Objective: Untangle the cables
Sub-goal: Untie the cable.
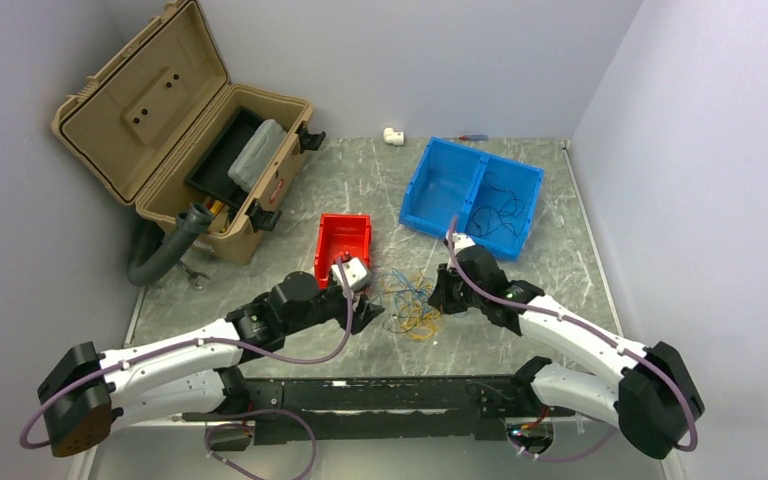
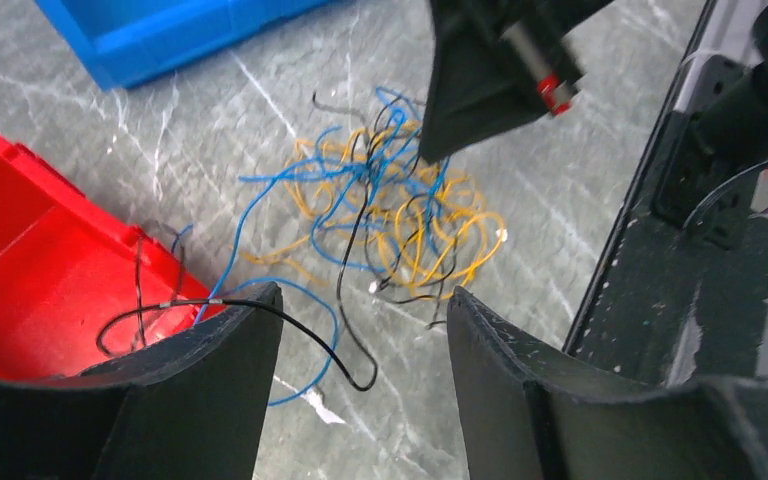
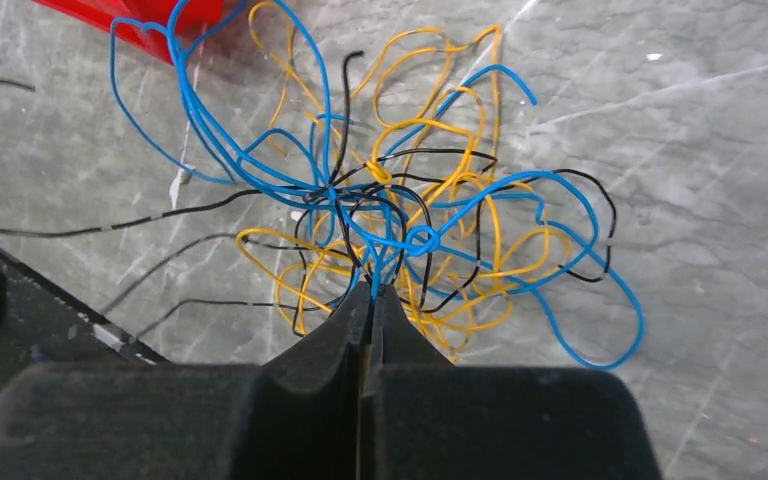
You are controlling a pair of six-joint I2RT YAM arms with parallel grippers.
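Note:
The cables [image 1: 408,300] lie as a loose tangle of yellow, blue and black strands on the marble table between my two grippers. My left gripper [image 1: 368,318] [image 2: 365,300] stands open just left of the tangle [image 2: 400,215], with nothing between its fingers. One black strand [image 2: 160,308] drapes over its left fingertip toward the red bin. My right gripper [image 1: 440,297] [image 3: 372,290] is shut on blue strands at the tangle's right side [image 3: 410,230]. In the left wrist view it hangs over the tangle's far side.
A red bin [image 1: 343,240] sits just behind the left gripper. A blue two-part bin [image 1: 440,180] holding some dark wires stands at the back right. An open tan toolbox [image 1: 190,130], a grey pipe [image 1: 165,250] and a wrench [image 1: 192,275] are at the left.

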